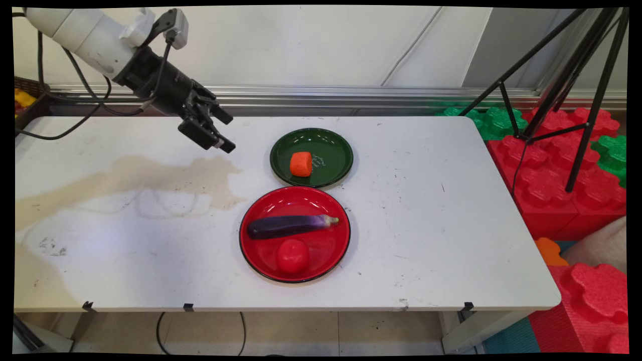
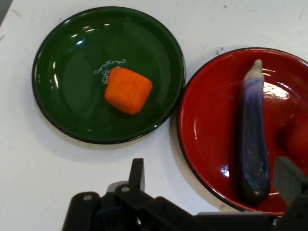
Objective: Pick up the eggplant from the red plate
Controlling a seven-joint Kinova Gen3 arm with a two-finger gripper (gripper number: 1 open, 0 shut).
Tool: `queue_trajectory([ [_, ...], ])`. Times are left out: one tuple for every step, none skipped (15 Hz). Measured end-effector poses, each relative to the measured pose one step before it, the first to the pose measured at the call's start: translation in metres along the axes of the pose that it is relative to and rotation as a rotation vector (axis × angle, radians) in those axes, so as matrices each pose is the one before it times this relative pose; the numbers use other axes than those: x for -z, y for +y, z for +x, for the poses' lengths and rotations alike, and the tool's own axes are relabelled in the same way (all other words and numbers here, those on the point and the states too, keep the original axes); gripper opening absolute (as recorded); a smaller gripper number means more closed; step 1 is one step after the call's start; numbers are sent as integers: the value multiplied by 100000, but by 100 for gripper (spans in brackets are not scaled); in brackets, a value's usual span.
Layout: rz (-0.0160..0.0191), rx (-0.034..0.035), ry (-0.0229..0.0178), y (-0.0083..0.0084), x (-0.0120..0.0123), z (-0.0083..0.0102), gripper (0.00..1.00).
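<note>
While black two-finger tool [image 1: 216, 131] hangs spread wide, empty, above counter [image 1: 426, 225]: round dark-green enamel plate [image 2: 72, 115] ahead (orange cube [image 2: 128, 90] inside), apart.

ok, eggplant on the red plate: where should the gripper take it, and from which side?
Probably mid-body, from straight above. The eggplant lies flat across the red plate, long axis left-right in the main view, so close the fingers across its width. The tomato sits just on its near side, so keep toward the stem half for finger room. The gripper hangs open, up-left of both plates.
</note>
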Motion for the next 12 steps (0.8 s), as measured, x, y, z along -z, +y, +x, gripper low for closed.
queue_trajectory([
  [-410, -450, -112, 120, 45, 19, 100],
  [-784, -919, -308, 240, -23, 61, 100],
  [-783, -995, -367, 278, -95, 101, 100],
  [-849, -960, -513, 291, -232, 98, 100],
  [-838, -622, -349, 278, -327, 102, 100],
  [-982, -457, -378, 337, -496, 122, 100],
  [-931, -309, -520, 359, -615, 92, 100],
  [-591, -125, -534, 299, -625, 61, 100],
  [-355, -51, -391, 191, -432, 36, 100],
  [-489, -52, -660, 282, -722, 47, 100],
  [-808, 2, -1077, 421, -1127, 19, 100],
  [-382, -52, -624, 215, -633, 4, 100],
])
